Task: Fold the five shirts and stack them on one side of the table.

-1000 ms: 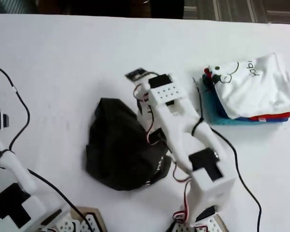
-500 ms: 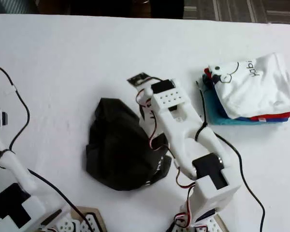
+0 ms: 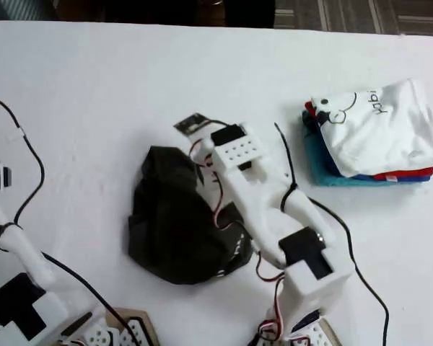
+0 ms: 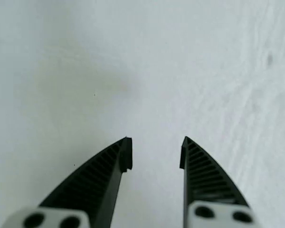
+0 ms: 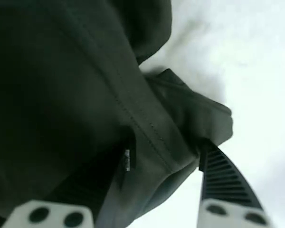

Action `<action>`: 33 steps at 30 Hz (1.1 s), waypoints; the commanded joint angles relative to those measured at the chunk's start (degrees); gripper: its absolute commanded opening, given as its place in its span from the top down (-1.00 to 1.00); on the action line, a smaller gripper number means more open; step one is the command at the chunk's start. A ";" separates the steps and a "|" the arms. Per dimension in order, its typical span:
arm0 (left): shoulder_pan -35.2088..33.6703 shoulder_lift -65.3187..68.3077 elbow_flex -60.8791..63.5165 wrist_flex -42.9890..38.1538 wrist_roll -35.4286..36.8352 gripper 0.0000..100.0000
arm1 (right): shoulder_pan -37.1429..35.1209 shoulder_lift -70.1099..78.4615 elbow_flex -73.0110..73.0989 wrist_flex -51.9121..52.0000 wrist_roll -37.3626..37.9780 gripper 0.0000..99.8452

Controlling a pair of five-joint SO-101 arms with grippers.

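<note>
A crumpled black shirt [image 3: 177, 216] lies in the middle of the white table [image 3: 94, 94]. My right arm [image 3: 256, 191] stretches over its right side, with the wrist above the shirt's upper right edge. In the right wrist view my right gripper [image 5: 164, 152] is open, and a folded edge of the black shirt [image 5: 85, 85] sits between its fingers. A stack of folded shirts [image 3: 372, 133], white on top of red, blue and teal ones, rests at the table's right side. My left gripper [image 4: 154, 152] is open over bare table, holding nothing.
My left arm [image 3: 14, 303] sits folded back at the near left corner, its black cable [image 3: 25, 155] looping over the table. A cable [image 3: 346, 238] trails from the right arm toward the near edge. The far edge of the table is bare white cloth.
My right arm has swung left, carrying its wrist from beside the black shirt to over the shirt's upper right edge. The left arm and the stack have not moved.
</note>
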 commanded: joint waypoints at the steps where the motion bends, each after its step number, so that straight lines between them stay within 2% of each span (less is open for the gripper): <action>1: -0.70 -2.55 -0.40 -0.62 -0.09 0.63 | 1.19 1.01 -0.62 -0.92 0.44 0.56; 4: -0.70 -2.55 -0.40 -0.62 -0.09 0.63 | 0.92 1.19 -0.62 -1.10 0.44 0.56; 6: -0.70 -2.55 -0.40 -0.70 -0.09 0.63 | 0.84 1.10 -0.70 -1.10 0.44 0.63; 10: -0.70 -2.46 -0.40 -0.70 -0.09 0.63 | 1.89 1.01 -2.81 -0.66 0.44 0.98; 12: -0.70 -2.46 -0.40 -0.62 -0.09 0.63 | 2.86 1.01 -4.31 0.84 0.44 0.93; 18: -0.70 -2.20 -0.31 -0.53 -0.09 0.63 | 6.37 1.01 -9.93 6.64 0.53 0.96; 23: -0.35 -2.20 -0.31 -0.53 -0.09 0.63 | 6.99 -0.13 -16.62 12.53 5.10 0.96; 28: 0.26 -2.11 0.04 -0.26 0.00 0.63 | 6.73 -9.71 -21.80 15.16 9.14 0.96; 33: 2.02 -2.11 2.59 -0.26 0.00 0.63 | 9.45 -26.33 -23.30 19.65 14.68 0.96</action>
